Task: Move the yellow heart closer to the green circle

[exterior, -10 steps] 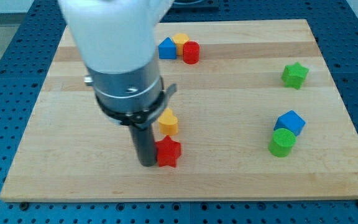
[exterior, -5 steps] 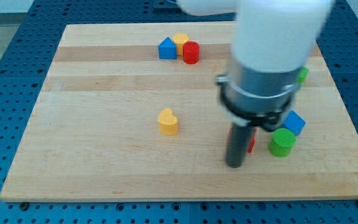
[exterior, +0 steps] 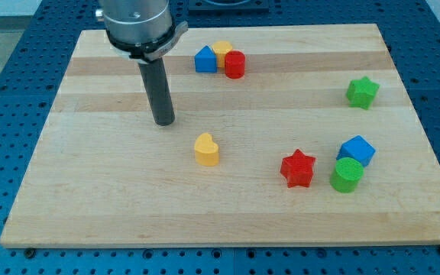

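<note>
Resting on the smooth wooden board [exterior: 90, 191], my tip [exterior: 163, 122] touches no block, up-left of the rounded yellow heart [exterior: 206, 149], which lies well left of the green circle [exterior: 347, 175].

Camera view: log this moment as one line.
my tip: up-left of yellow heart, apart | green circle: far right, beside red star | push: pending
</note>
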